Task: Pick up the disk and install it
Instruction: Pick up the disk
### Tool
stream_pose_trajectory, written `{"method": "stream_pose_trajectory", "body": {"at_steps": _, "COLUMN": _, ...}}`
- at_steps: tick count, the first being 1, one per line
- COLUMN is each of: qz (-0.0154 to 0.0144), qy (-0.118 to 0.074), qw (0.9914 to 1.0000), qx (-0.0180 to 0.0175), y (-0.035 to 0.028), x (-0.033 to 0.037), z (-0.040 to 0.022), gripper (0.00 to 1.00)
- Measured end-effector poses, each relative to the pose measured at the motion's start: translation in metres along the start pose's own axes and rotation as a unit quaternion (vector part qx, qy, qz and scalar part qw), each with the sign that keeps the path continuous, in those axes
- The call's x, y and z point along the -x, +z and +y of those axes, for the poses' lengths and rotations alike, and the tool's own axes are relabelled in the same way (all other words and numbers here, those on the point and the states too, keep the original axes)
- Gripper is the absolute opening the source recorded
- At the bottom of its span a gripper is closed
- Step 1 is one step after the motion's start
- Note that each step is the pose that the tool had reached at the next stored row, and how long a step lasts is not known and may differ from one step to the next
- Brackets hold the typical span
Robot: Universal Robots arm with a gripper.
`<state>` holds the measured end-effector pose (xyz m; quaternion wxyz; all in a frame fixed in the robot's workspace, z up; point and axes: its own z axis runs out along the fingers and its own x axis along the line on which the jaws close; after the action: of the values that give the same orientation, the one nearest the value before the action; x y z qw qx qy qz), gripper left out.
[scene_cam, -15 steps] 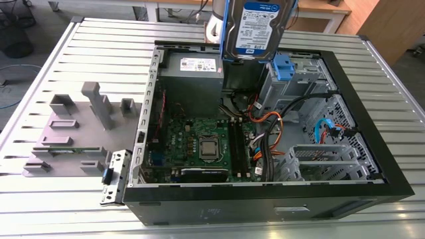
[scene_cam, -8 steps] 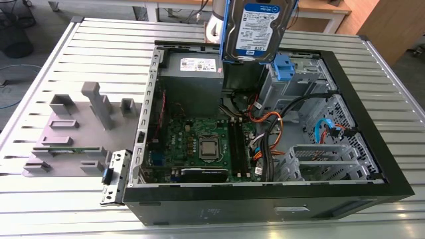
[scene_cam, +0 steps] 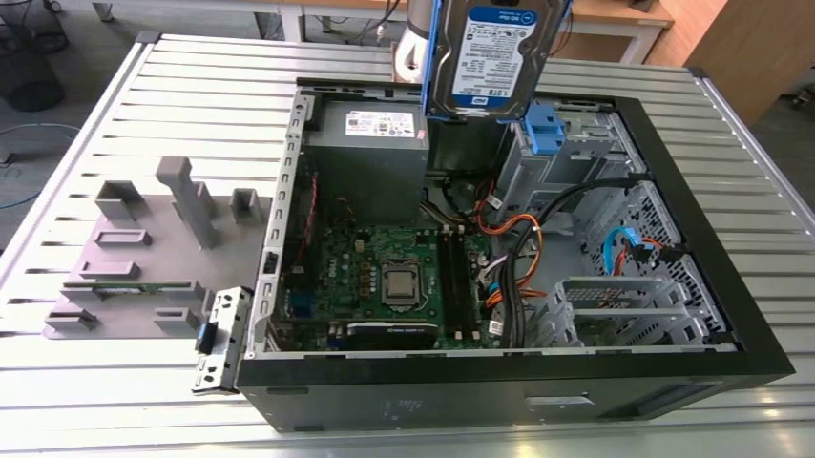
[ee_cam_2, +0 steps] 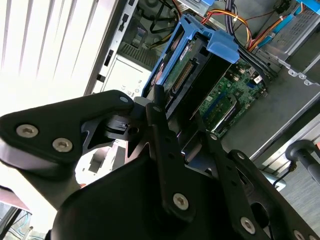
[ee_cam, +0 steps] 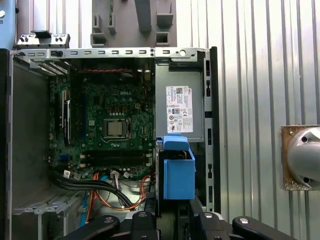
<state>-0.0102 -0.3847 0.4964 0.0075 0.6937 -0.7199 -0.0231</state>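
Note:
The disk (scene_cam: 491,57), silver with a white-and-blue label and blue side rails, hangs upright above the back of the open computer case (scene_cam: 510,382). It is over the gap between the grey power supply (scene_cam: 369,134) and the drive cage (scene_cam: 579,153). In the second wrist view my gripper (ee_cam_2: 180,115) is shut on the disk (ee_cam_2: 192,75), with a black finger (ee_cam_2: 165,135) on each side of it. The first wrist view looks down along the disk's blue rail (ee_cam: 178,170) into the case, and my gripper (ee_cam: 172,212) sits at its near end.
Inside the case lie the motherboard (scene_cam: 382,277) with its processor socket, orange and black cables (scene_cam: 522,239), and a blue clip (scene_cam: 544,129) on the drive cage. A grey fixture with upright blocks (scene_cam: 140,248) stands on the slatted table at the exterior view's left.

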Motion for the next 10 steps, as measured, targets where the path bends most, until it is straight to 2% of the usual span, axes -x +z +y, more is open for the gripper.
{"method": "stream_pose_trajectory", "body": {"at_steps": 4, "qz": 0.0009, "qy": 0.000, "qw": 1.00000, "qx": -0.0001, "y": 0.0000, "x": -0.0011, "z": -0.0001, "gripper": 0.35}}
{"method": "stream_pose_trajectory", "body": {"at_steps": 10, "qz": 0.0044, "qy": 0.000, "qw": 0.99999, "qx": -0.0002, "y": -0.0001, "x": -0.0033, "z": -0.0001, "gripper": 0.35}}
